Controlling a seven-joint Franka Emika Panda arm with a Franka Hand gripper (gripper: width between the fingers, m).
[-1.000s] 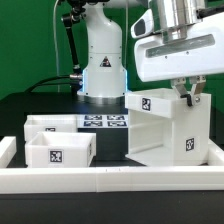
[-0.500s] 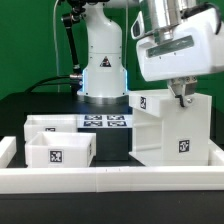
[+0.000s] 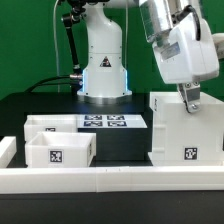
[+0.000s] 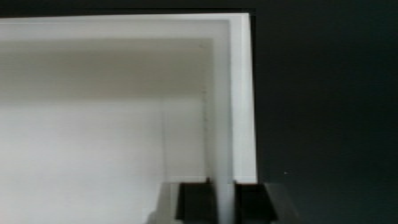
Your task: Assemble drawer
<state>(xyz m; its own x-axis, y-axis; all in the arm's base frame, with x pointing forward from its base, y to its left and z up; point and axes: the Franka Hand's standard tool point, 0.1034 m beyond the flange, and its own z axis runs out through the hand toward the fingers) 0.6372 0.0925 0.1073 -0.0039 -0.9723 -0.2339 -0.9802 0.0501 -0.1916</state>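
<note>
The tall white drawer casing stands at the exterior view's right, a square tag on its front face. My gripper is shut on the casing's top wall edge, tilted. In the wrist view the casing wall runs straight between my two dark fingers, and the gripper pinches it. Two low white trays with square tags sit at the exterior view's left, one behind the other. Their knobs are not visible.
A low white rim wall runs along the front. The marker board lies flat on the black table in front of the robot base.
The casing has turned and shifted toward the exterior view's right with my gripper on it; its front face now faces the camera squarely. The wrist has tilted. The trays have not moved.
</note>
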